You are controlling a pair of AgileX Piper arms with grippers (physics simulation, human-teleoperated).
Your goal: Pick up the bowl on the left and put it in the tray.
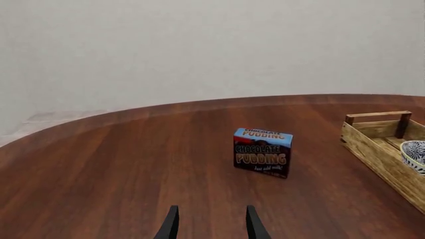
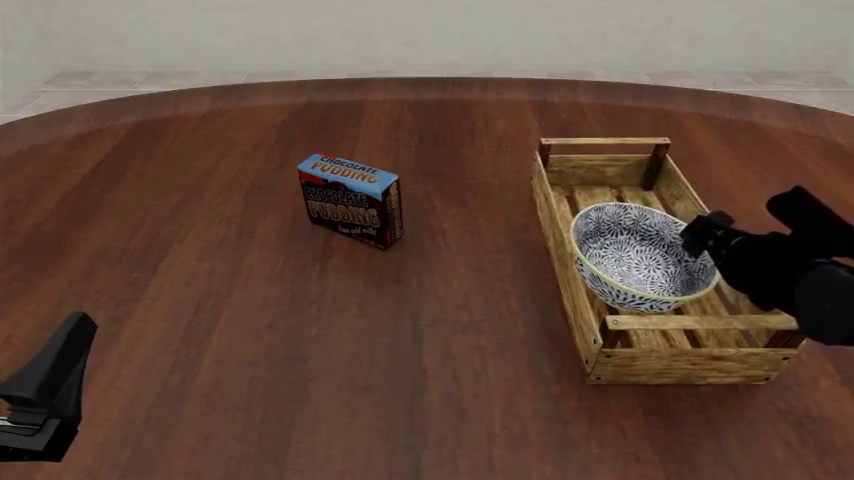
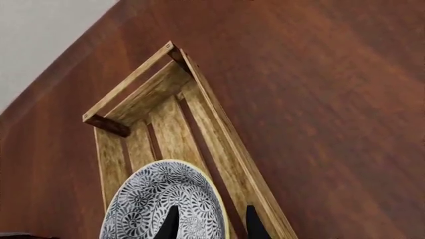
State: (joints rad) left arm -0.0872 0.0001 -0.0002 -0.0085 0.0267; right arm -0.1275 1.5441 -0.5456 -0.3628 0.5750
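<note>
The blue-patterned bowl [image 2: 634, 250] rests inside the wooden slatted tray [image 2: 566, 250] on the right of the table, leaning a little toward the tray's near end. My right gripper [image 2: 705, 236] is at the bowl's right rim. In the right wrist view the right gripper [image 3: 211, 225] is open; one finger is over the inside of the bowl [image 3: 156, 199] and the other is outside the rim, beside the tray wall [image 3: 222, 134]. My left gripper [image 2: 48, 388] is low at the near left, open [image 1: 211, 226] and holding nothing. The bowl's edge [image 1: 415, 154] also shows in the tray [image 1: 371, 149] in the left wrist view.
A chocolate pudding box [image 2: 350, 200] stands upright left of the tray, mid-table, and ahead of the left gripper [image 1: 262, 152]. The round wooden table [image 2: 267, 330] curves away at the back, with a pale wall behind it.
</note>
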